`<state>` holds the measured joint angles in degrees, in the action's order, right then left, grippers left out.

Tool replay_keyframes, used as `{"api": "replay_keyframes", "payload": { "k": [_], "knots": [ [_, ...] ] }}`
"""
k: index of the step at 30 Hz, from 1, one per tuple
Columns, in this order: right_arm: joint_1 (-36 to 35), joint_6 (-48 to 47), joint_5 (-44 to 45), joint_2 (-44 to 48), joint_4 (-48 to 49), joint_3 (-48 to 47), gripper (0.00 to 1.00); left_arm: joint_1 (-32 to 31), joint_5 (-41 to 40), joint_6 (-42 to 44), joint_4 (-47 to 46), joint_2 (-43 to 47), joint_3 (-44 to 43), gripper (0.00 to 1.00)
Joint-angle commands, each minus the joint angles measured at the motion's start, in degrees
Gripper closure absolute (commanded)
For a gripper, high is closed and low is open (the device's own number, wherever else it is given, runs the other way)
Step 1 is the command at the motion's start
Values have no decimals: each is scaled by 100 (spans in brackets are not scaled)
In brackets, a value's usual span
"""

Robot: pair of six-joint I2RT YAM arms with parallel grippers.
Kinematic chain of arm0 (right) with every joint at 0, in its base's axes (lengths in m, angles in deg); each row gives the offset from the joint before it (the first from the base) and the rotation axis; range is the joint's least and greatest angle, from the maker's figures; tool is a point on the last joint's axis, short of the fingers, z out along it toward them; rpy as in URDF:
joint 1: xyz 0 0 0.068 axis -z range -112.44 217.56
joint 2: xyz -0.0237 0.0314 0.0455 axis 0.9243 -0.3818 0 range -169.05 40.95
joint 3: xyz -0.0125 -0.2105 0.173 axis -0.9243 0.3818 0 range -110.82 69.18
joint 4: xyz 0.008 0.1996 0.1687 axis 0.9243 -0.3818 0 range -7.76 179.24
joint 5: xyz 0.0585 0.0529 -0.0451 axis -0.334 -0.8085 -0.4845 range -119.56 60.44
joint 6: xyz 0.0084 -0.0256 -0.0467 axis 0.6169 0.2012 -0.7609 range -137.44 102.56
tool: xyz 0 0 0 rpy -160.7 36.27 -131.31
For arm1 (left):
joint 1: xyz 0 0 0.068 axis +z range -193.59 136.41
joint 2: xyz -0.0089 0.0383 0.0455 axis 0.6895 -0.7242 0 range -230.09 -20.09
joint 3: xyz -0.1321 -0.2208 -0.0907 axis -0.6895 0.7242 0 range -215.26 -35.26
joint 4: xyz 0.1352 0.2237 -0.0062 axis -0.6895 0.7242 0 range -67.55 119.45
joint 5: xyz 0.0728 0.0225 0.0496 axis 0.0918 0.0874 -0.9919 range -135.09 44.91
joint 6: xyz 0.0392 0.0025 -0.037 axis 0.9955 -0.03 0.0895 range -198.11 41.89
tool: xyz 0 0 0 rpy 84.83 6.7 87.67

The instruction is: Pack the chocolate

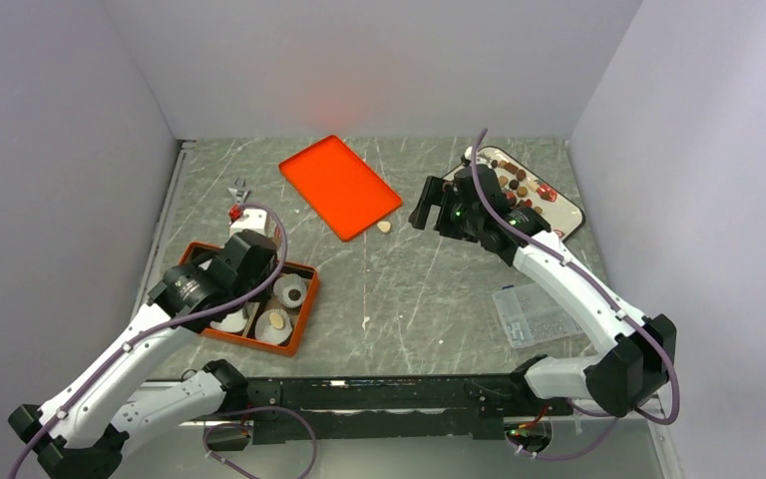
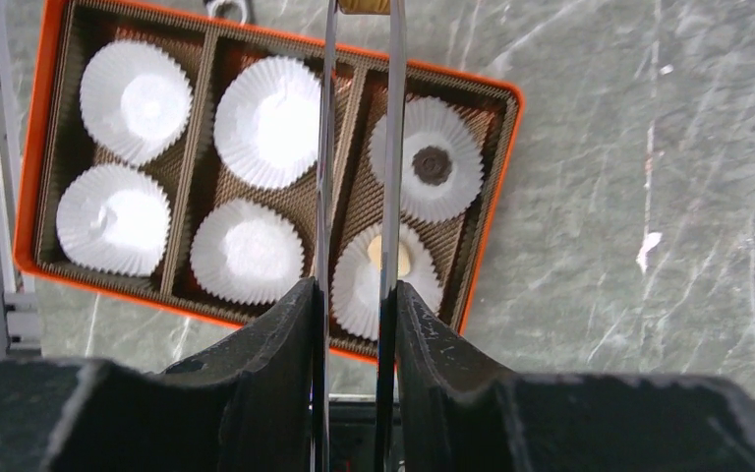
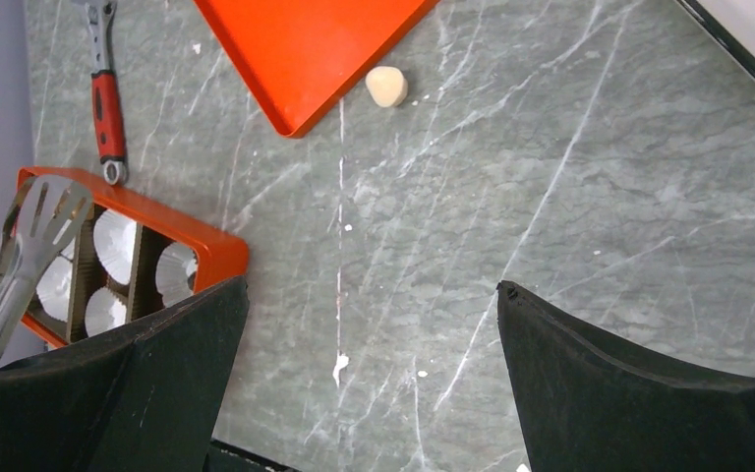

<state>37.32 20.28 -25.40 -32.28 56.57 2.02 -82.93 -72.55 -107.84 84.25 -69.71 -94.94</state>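
L tool [image 2: 354, 295] clamps tongs [image 3: 8, 280] above box [image 2: 497, 177], prob. to drop chocolate [image 2: 432, 165] into cups [image 2: 136, 100]; two filled. R tool [image 3: 372, 285] spread wide, empty, near supply tray [image 1: 566, 208].

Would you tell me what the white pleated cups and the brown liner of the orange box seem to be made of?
The white pleated cups look like thin matte paper, judging by their crimped walls. The brown liner of the orange box seems ribbed corrugated card, dull, though moulded plastic cannot be ruled out.
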Motion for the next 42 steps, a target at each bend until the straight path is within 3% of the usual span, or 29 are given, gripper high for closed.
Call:
{"api": "replay_keyframes", "payload": {
  "k": [1, 11, 24, 42],
  "knots": [
    [-119, -9, -26, -70, 320, -348, 0, 42, -279, -586, 602, 205, 104, 64],
    [-217, -81, -164, -245, 375, -445, 0, 191, -454, -1078, 1135, 147, 78, 63],
    [-239, -185, -372, -158, 385, -336, 0, 1021, -11, -856, 730, -144, 290, 61],
    [-245, -254, -453, -14, 353, -117, 0, 1286, 164, -622, 430, -92, 385, 58]
  ]
}}
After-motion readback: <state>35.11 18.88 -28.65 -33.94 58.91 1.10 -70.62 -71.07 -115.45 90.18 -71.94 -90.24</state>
